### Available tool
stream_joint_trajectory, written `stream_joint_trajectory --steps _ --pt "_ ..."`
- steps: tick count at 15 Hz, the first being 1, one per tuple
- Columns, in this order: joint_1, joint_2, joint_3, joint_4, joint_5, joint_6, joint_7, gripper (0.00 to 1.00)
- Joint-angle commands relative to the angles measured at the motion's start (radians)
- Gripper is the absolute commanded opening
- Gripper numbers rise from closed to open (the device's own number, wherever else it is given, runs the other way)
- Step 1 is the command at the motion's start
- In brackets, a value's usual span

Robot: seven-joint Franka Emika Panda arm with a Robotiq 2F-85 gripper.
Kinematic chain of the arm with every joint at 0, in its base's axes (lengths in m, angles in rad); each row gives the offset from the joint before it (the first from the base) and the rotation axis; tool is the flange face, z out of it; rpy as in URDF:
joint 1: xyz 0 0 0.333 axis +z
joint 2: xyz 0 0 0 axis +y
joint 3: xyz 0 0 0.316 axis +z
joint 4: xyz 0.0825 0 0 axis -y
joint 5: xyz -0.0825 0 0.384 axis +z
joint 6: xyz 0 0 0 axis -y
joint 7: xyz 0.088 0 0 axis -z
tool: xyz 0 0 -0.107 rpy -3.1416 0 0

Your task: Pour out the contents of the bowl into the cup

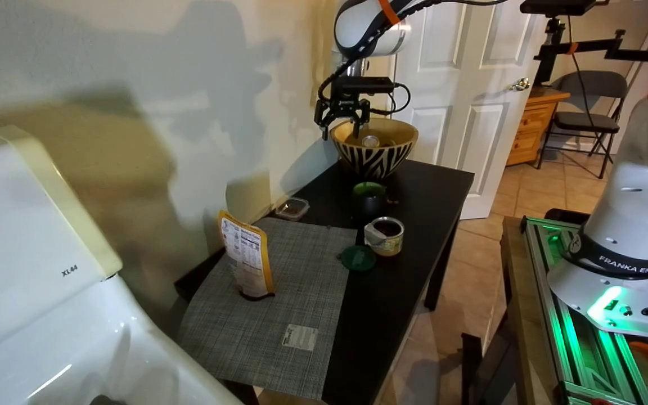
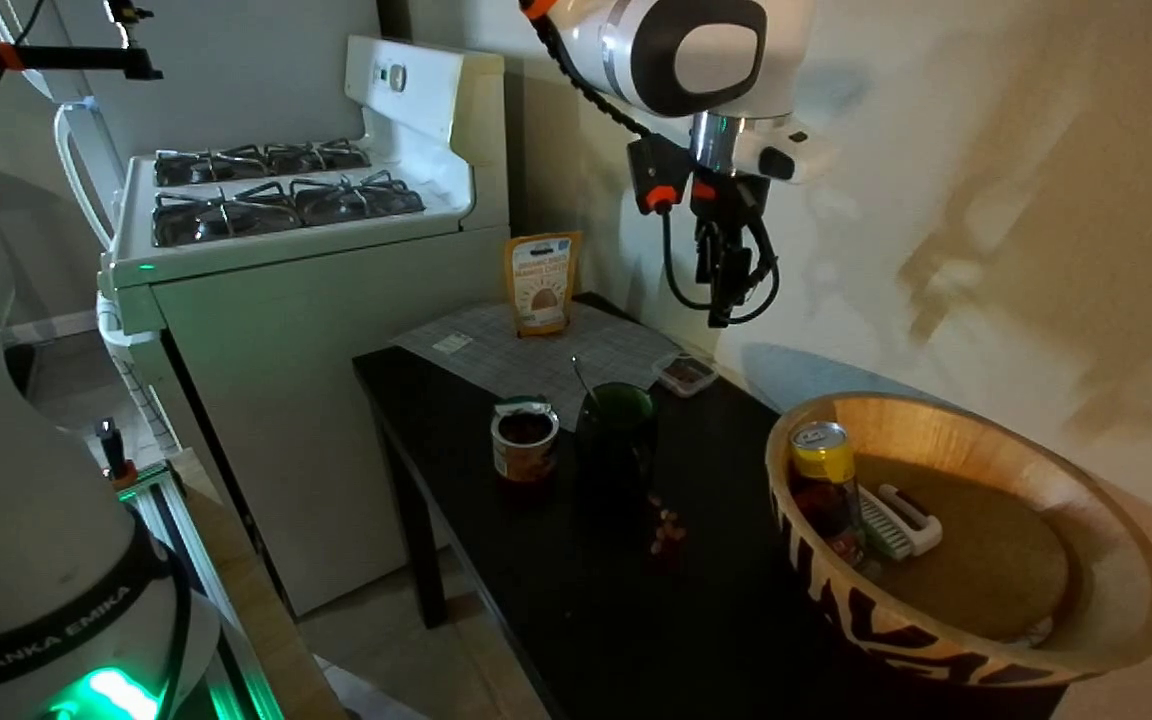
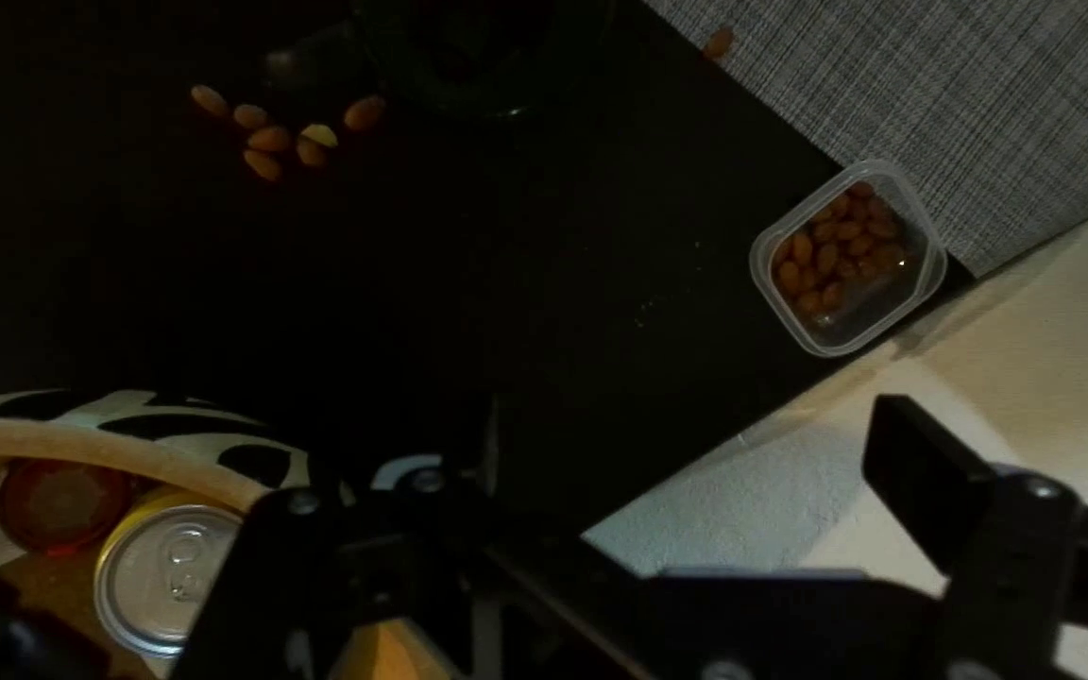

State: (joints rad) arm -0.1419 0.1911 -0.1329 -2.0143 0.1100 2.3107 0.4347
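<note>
- Presumably the clear tub [image 3: 870,302], right of centre in the wrist view, was the bowl to be emptied. It held almonds [image 3: 827,255] and sat at the edge of the placemat [image 3: 997,104], close to the wall [image 3: 761,505].
- Its thin-looking plastic would likely flex, so a gentle pinch on one side was called for, then a level lift before any tilt.
- With the wall so near, a finger would hardly fit behind; taking the tub by its table side seemed safer.
- The gripper [image 1: 341,132] hung upper centre in an exterior view, fingers [image 3: 922,472] spread, nothing visible between them, well apart from the tub. I judged the reach to be the step in hand, best squared to the rim before lowering.
- The cup [image 2: 606,445] stood near the middle of an exterior view. A thin handle [image 2: 584,378], perhaps a spoon's, rose at its rim, so a slow pour clear of it suited best.
- An opened tin [image 2: 524,450] stood near the cup, and a large zebra-striped bowl [image 1: 377,160] occupied the wrist view's lower left: reasons to carry high.
</note>
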Motion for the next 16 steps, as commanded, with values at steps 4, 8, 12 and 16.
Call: stream_joint_trajectory --steps 4,8,12,16 --pt "0.060 0.176 0.043 0.011 0.143 0.274 0.059 1.00" --pt "0.109 0.296 0.043 0.036 0.177 0.430 0.127 1.00" --pt "0.121 0.378 0.041 0.108 0.179 0.419 0.153 0.99" --pt "0.109 0.452 0.031 0.205 0.168 0.345 0.144 0.94"
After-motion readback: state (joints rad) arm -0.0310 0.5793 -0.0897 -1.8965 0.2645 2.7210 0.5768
